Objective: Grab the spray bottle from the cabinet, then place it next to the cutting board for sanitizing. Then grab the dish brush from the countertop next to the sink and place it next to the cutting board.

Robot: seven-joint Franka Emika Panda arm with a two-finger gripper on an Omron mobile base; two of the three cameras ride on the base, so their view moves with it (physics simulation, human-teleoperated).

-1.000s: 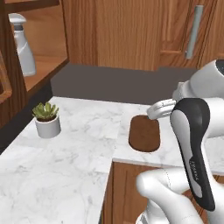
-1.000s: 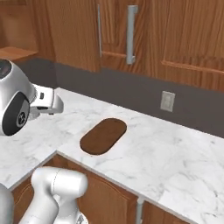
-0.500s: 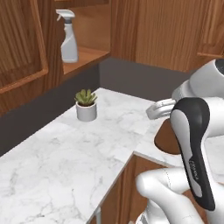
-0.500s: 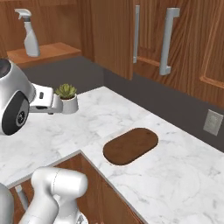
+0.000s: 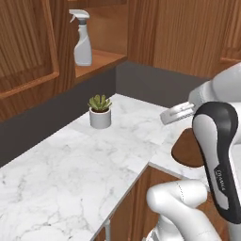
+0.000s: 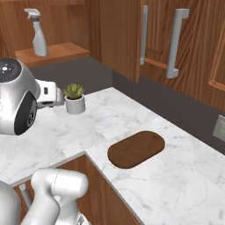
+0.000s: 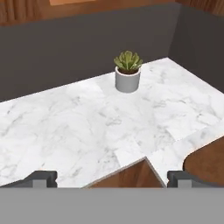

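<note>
Pincer (image 7: 112,177) spread wide, empty, hovering over the corner of the white marble surface (image 7: 78,127). Just ahead, a small potted succulent (image 7: 127,72) against the dark backsplash; off to the right, the cutting board (image 6: 136,148) lying flat. Higher up beyond the plant, the spray bottle (image 5: 82,39) upright on the open cabinet (image 5: 101,59) shelf, amid reddish-brown wooden doors.

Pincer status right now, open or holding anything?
Pincer: open, jaws spread wide, holding nothing. It hangs over the countertop edge, well short of the spray bottle.
</note>
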